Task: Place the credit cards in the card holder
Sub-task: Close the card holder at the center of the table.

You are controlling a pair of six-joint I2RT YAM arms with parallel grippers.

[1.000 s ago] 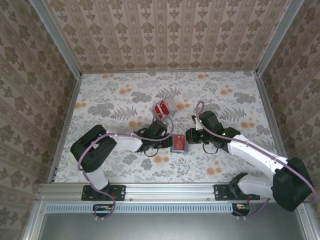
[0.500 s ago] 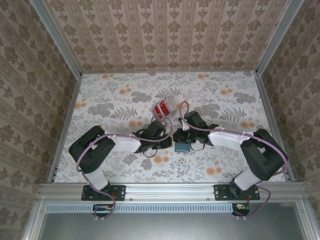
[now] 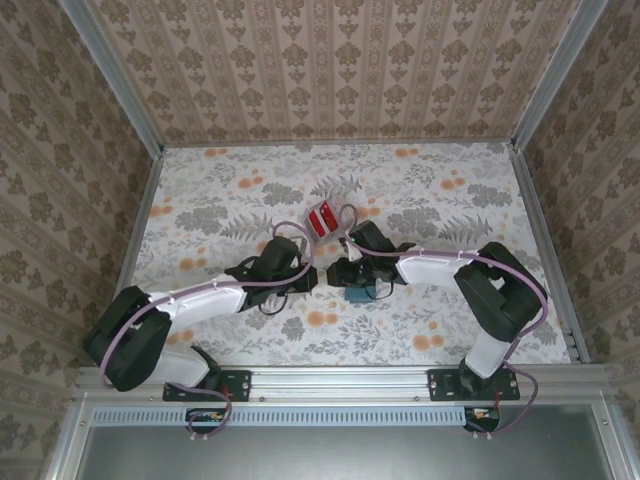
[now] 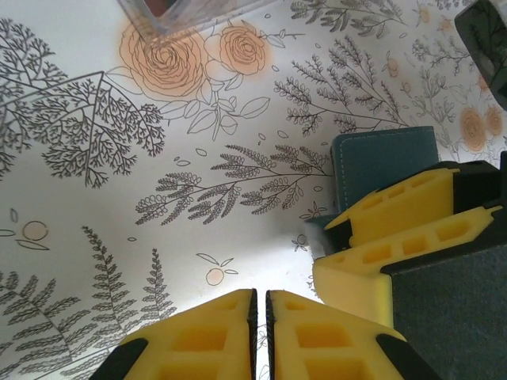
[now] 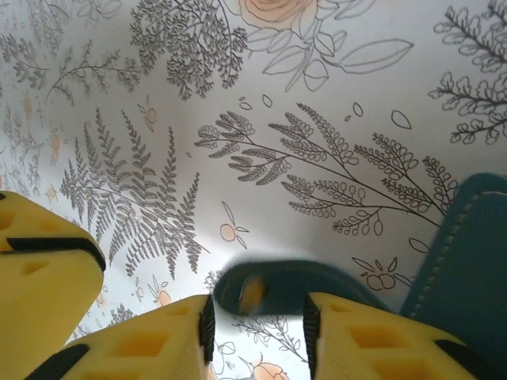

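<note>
The dark teal card holder point(image 3: 360, 294) lies flat on the flowered table, just in front of my right gripper point(image 3: 341, 272). In the right wrist view its body point(image 5: 469, 253) is at the right, and a blurred teal tab with a snap point(image 5: 265, 286) lies just beyond my open right gripper point(image 5: 257, 305), whose pads do not touch it. My left gripper point(image 4: 260, 294) is shut on nothing, left of the holder point(image 4: 384, 162). Red and white credit cards point(image 3: 322, 217) sit in a clear box behind both grippers.
The clear plastic box point(image 4: 190, 9) stands at the top edge of the left wrist view. The right gripper's yellow fingers point(image 4: 388, 237) crowd the holder's near side there. Patterned walls point(image 3: 330, 70) enclose the table; open tabletop lies left and right of the arms.
My right gripper has opened and shifted left over the holder. The left gripper drew back to the left and rose. The red card seen on the holder earlier is gone from sight.
</note>
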